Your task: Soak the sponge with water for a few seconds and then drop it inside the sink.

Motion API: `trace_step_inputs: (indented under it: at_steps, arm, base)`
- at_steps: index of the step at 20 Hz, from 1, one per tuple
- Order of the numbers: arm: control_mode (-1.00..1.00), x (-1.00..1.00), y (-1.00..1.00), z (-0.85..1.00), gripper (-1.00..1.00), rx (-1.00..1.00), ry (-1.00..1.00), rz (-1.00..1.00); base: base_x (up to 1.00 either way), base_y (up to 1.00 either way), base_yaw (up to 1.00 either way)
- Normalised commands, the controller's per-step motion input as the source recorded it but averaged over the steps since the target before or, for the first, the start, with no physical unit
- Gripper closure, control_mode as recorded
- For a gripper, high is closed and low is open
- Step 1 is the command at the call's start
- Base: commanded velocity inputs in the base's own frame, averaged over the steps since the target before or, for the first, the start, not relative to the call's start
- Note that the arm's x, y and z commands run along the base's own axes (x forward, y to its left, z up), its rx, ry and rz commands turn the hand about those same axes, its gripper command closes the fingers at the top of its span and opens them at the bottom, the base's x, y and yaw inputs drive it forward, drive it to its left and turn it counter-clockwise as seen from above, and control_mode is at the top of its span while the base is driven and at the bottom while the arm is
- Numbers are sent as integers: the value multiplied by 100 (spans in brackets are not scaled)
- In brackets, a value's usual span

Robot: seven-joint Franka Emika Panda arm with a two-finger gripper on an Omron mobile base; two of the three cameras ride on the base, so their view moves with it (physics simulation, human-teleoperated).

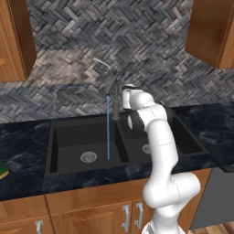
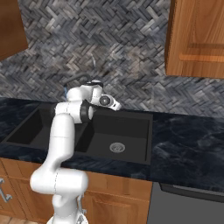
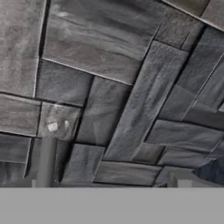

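The black double-basin sink (image 1: 52, 151) is set in the dark marbled counter. A thin light-blue stream of water (image 1: 108, 130) falls from the faucet (image 1: 115, 103) into the left basin, beside its silver drain (image 1: 88, 157). The sponge (image 1: 2, 172), green and yellow, lies on the counter at the far left edge, well away from the arm. My hand (image 1: 130, 97) is raised behind the sink divider next to the faucet and faces the backsplash. My gripper (image 3: 113, 175) is open, its fingertips (image 3: 46, 164) far apart with only wall tiles between them.
The grey herringbone backsplash (image 3: 131, 96) is very close in front of the hand. Wooden wall cabinets (image 1: 13, 41) hang at upper left and upper right (image 2: 197, 39). The right basin (image 2: 131, 131) has its own drain (image 2: 117, 147). A grey appliance front (image 2: 183, 205) sits below the counter at right.
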Motion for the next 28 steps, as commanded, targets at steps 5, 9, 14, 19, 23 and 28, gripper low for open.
trace_step_inputs:
  at_steps: [5, 9, 14, 19, 23, 28]
  arm:
    - [-100, -12, -38, 20, -100, 2, 0, 0]
    - [-100, -31, -26, 28, -100, 0, 3, 0]
    - [-100, -54, -3, 29, -100, 0, 2, 0]
    - [-100, -69, 0, 42, -100, 3, 0, 0]
    - [-100, -46, 0, 44, -100, 2, 0, 0]
    - [-100, -21, -6, 42, -100, 3, 0, 0]
  base:
    - [0, 0, 0]
    - [0, 0, 0]
    - [0, 0, 0]
    - [0, 0, 0]
    - [0, 0, 0]
    - [0, 0, 0]
